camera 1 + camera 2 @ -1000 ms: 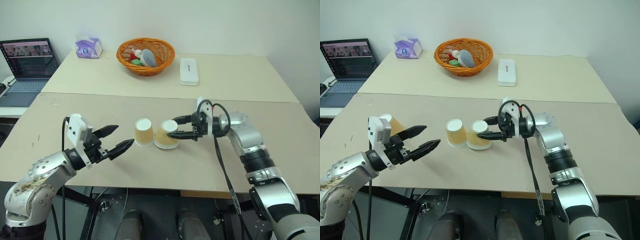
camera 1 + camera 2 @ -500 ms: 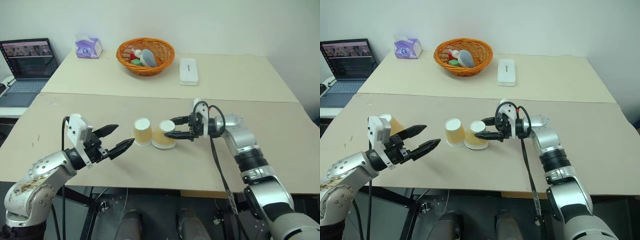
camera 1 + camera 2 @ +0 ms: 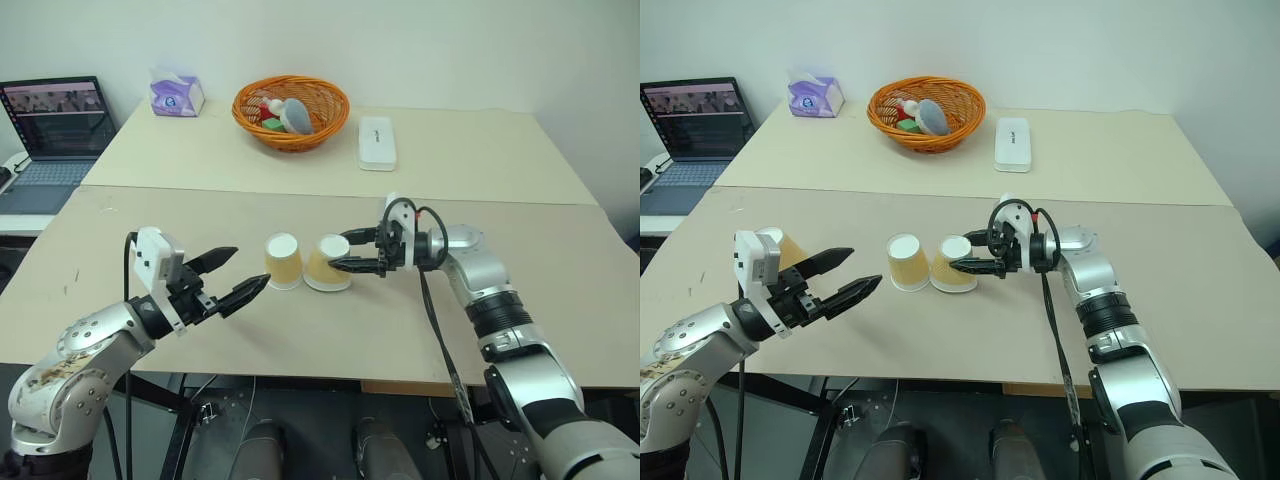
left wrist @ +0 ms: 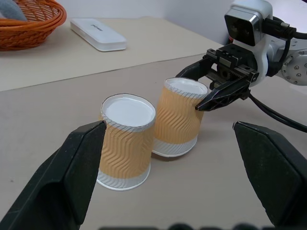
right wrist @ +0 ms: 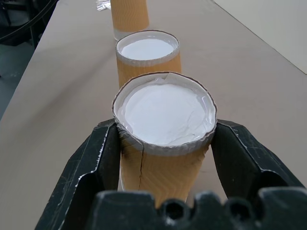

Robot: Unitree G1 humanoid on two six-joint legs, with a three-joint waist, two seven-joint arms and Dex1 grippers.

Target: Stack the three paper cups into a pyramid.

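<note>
Beige table (image 3: 330,330): two upturned paper cups side by side; one (image 3: 328,262), tilted, clamped by the right gripper (image 3: 352,251), base step judged unfinished. Third cup (image 3: 788,250) behind the wide-open left gripper (image 3: 232,279). Next: cup to be levelled against its neighbour (image 3: 283,261).

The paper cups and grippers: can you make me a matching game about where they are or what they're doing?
Things:
1. right gripper
2. left gripper
3. cup in the middle
4. wicker basket

States:
A. standing upside down on the near table, nothing gripping it
B. open, holding nothing
C. on the far table, with things inside
D. shut on a tilted cup

Pairs: 1-D, 2-B, 3-A, 4-C
</note>
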